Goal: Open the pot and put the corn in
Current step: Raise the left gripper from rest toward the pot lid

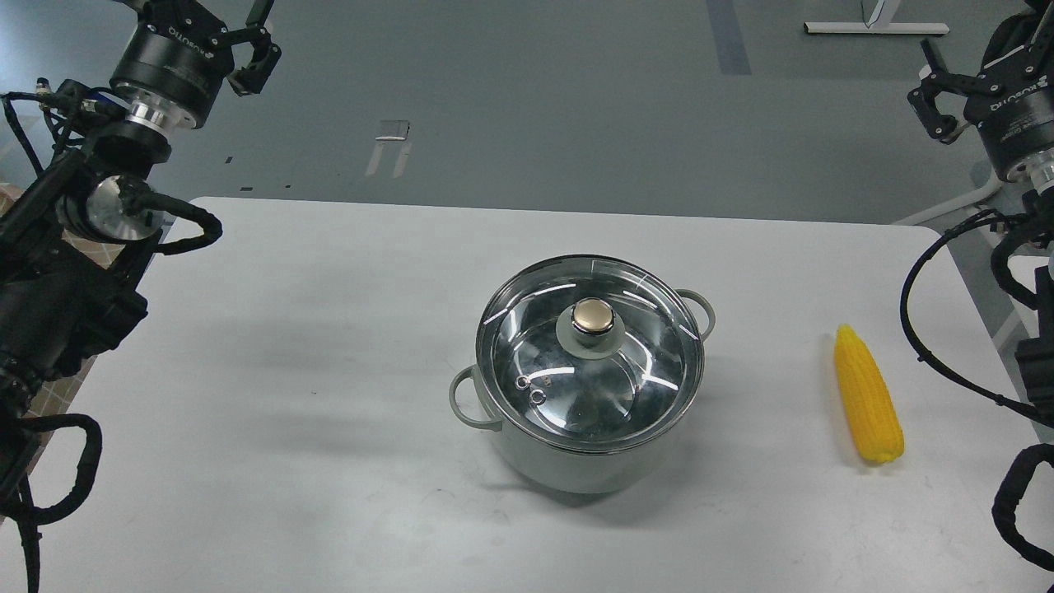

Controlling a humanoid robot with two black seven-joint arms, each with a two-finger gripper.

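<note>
The pale grey-green pot (576, 465) stands in the middle of the white table (288, 371), closed by a round glass lid (642, 362) with a gold knob (594, 316). One loop handle shows at its left and one at its right. The yellow corn (866, 394) lies on the table to the right of the pot, tip pointing away from me. My left gripper (206, 10) is raised at the far left, open and holding nothing, its fingertips cut by the top edge. High at the far right, my right gripper (980, 45) is also open and holds nothing. Both are far from the pot and the corn.
Grey floor lies beyond the table's far edge, with a white stand base (877, 28) at the top right. Black cables hang from both arms along the table's left and right sides.
</note>
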